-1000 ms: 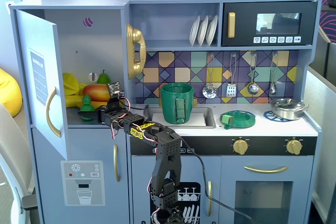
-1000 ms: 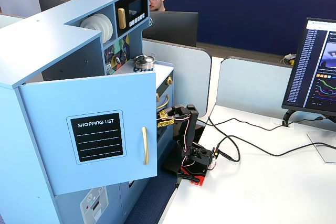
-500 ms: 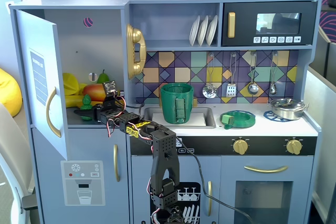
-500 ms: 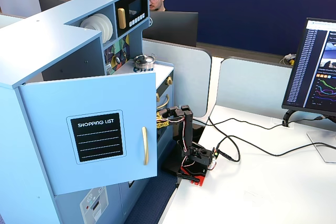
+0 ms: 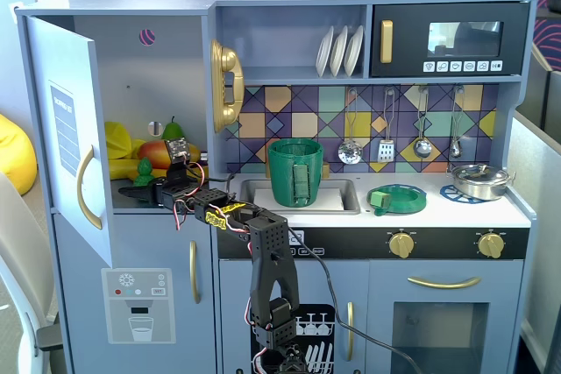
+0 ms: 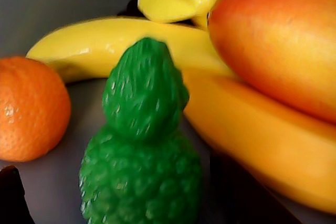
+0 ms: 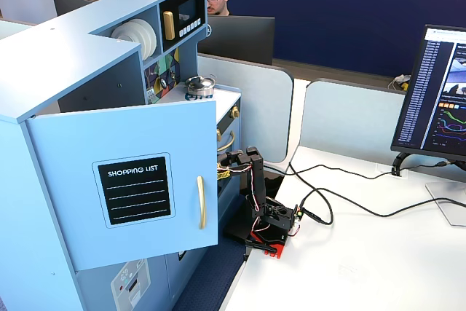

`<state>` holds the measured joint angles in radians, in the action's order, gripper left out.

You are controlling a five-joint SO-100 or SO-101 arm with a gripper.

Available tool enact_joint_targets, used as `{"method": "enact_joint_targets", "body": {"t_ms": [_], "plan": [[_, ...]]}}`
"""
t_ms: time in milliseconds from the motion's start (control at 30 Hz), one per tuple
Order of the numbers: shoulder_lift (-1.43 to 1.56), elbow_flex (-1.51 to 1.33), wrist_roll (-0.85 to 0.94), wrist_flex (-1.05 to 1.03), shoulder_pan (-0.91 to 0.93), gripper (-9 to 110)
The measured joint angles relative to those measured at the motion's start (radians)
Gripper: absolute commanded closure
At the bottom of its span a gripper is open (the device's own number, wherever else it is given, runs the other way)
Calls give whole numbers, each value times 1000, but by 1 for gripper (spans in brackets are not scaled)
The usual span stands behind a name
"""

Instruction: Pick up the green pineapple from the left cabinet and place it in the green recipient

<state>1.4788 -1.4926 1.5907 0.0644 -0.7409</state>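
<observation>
Wrist view: green pineapple (image 6: 140,161) fills lower centre, w/ orange (image 6: 31,109) at left, bananas (image 6: 157,45) behind. Fixed view: end effector (image 5: 145,183) reaches inside left cabinet (image 5: 166,67), centre-left; fingers part open.

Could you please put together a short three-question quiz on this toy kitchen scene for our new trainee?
1. True or false: the tall pale blue-grey left cabinet has its door open.
2. Multiple choice: in the wrist view, what lies left of the small bumpy bright-green toy pineapple? A) a round orange fruit B) a silver pot C) a white plate
3. Fill in: the tall dark-green bucket-like pot stands at the ____ of the counter.

Key:
1. True; the gripper reaches inside.
2. A, the round orange fruit.
3. Sink.
</observation>
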Motion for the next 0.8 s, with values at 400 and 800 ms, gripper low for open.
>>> {"method": "enact_joint_targets", "body": {"t_ms": [400, 800], "plan": [[-60, 84, -25, -60, -12, 101], [288, -112, 284, -249, -12, 101]]}}
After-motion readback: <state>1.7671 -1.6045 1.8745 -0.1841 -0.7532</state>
